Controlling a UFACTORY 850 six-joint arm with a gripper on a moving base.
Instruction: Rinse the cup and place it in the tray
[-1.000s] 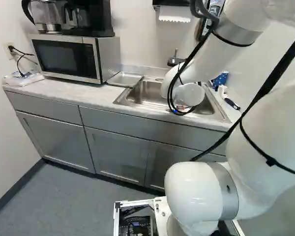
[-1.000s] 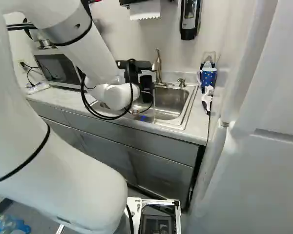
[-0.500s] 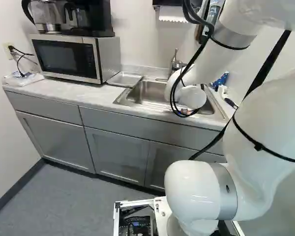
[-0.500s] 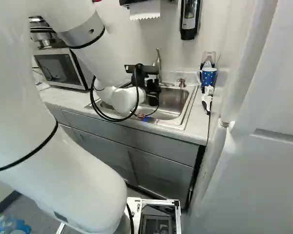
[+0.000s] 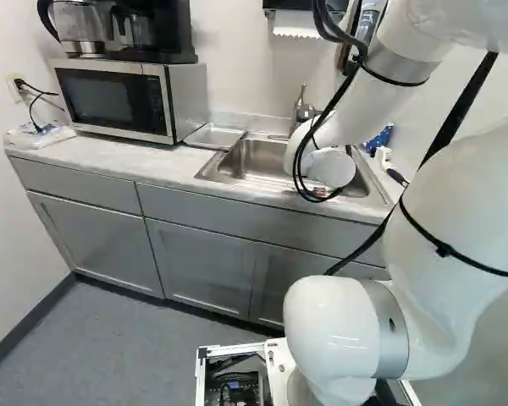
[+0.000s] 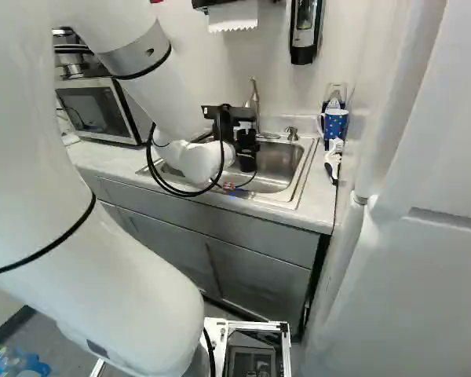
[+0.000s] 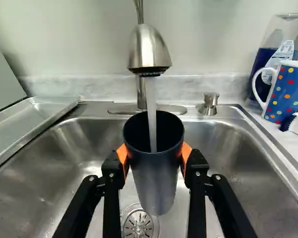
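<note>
Arm (image 6: 169, 94) has swung over toward the faucet (image 7: 149, 47) in the last second, dark cup moving with it; near stationary over the last half second. Base hasn't moved.

Pincer (image 7: 155, 154) is closed on the cup (image 7: 154, 181), one orange pad each side of the wall. Cup hangs inside the sink (image 7: 64, 163), mouth up, long axis roughly vertical, drain (image 7: 138, 224) beneath in wrist view. Water (image 7: 151, 109) is running straight into the mouth, so rinse is in progress, my read.

Key relation for the next leg: tray (image 5: 215, 136) is on the surface (image 5: 110, 161) between sink and microwave (image 5: 123, 101), left of the sink in left base view. Cup isn't there yet. Probably tip it out over the sink first, then raise it clear of the rim and carry it sideways. Risk: a full cup slopping, or wet walls slipping in the pads.
</note>
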